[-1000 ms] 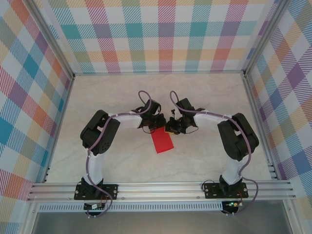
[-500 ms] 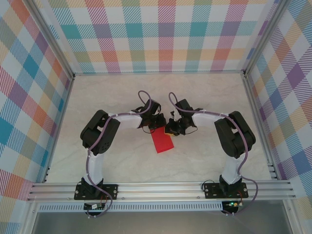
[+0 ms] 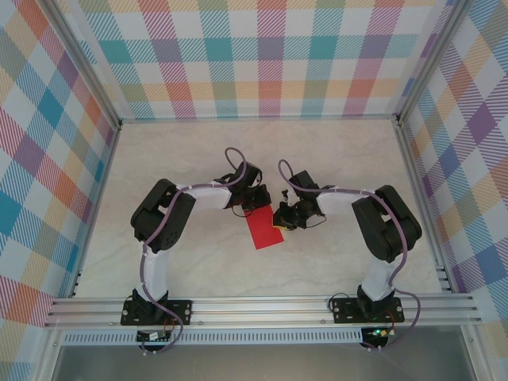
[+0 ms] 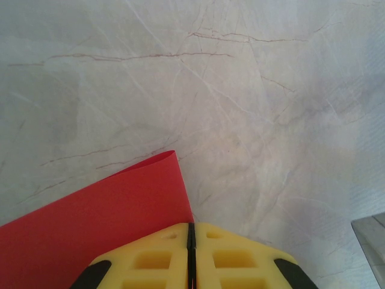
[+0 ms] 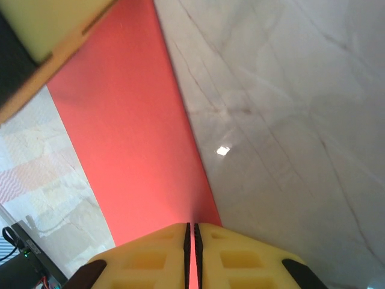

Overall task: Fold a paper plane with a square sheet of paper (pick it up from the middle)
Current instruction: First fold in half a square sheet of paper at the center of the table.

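Early yet: the red sheet of paper is a narrow rectangle (one lengthwise fold, I judge) over mid-table. The left gripper pinches an edge and the right gripper slides down a long edge, pressing the fold; nose and wings remain

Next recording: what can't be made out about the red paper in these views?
Top external: red paper far edge hidden under left pincer, part of right long edge under right pincer; creases too small.
Left wrist: paper cut off by frame edges; gripped edge hidden behind yellow fingers.
Right wrist: left pincer blurred, cut off at top-left corner.
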`<state>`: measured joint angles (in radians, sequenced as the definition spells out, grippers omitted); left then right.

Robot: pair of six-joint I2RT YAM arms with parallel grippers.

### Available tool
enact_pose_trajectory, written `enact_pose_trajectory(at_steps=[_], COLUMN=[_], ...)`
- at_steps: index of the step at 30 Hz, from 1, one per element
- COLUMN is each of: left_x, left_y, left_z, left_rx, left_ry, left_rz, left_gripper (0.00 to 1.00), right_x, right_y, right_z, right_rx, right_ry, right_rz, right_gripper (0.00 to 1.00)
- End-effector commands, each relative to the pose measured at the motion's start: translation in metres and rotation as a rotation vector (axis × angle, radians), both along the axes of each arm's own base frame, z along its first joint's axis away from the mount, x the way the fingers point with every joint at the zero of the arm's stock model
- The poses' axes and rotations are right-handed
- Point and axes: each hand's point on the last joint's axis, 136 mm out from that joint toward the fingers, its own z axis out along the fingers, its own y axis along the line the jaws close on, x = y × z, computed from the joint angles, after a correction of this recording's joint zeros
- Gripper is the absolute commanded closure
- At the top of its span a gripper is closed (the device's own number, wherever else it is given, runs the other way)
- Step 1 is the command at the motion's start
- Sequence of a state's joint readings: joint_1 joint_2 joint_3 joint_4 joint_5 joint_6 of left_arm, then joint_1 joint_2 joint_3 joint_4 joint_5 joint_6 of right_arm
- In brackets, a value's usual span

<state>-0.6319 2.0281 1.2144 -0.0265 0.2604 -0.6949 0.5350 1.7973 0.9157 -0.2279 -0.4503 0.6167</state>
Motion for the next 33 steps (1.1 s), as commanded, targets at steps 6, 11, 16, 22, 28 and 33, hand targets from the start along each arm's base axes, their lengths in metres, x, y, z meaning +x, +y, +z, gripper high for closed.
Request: enact_pose_trajectory(at_steps=[6,11,16,22,28,33], left_x=[-0.02,-0.021,-0.021,-0.021,-0.019,-0.017], left_y=[0.021,0.022,0.021,0.017,0.007,0.002], left_z=[-0.045,-0.046,-0.046,-0.041,-0.03,-0.02], left_rx=[0.12,0.122,0.12,0.098,0.052,0.023], left_ry=[0.11,0.113,0.114,0.114,0.107,0.096], left_rz=[0.034,0.034,0.031,0.019,0.002,-0.006], left_gripper=[0.9,0.9,0.9,0.9,0.9,0.9], right_x=[-0.046,-0.064,-0.07,-0.039,-0.006,0.002], right_y=[-0.02,-0.028,-0.035,-0.021,-0.008,0.005], right_z=[-0.011,-0.017,-0.012,0.04,0.05,0.032], right_rx=[-0.062,-0.082,-0.089,-0.008,-0.017,-0.002], right_ry=[0.088,0.117,0.107,-0.07,-0.144,-0.094], right_rz=[0.028,0.028,0.006,-0.021,-0.03,-0.009], right_gripper=[0.86,0.86,0.87,0.87,0.87,0.87])
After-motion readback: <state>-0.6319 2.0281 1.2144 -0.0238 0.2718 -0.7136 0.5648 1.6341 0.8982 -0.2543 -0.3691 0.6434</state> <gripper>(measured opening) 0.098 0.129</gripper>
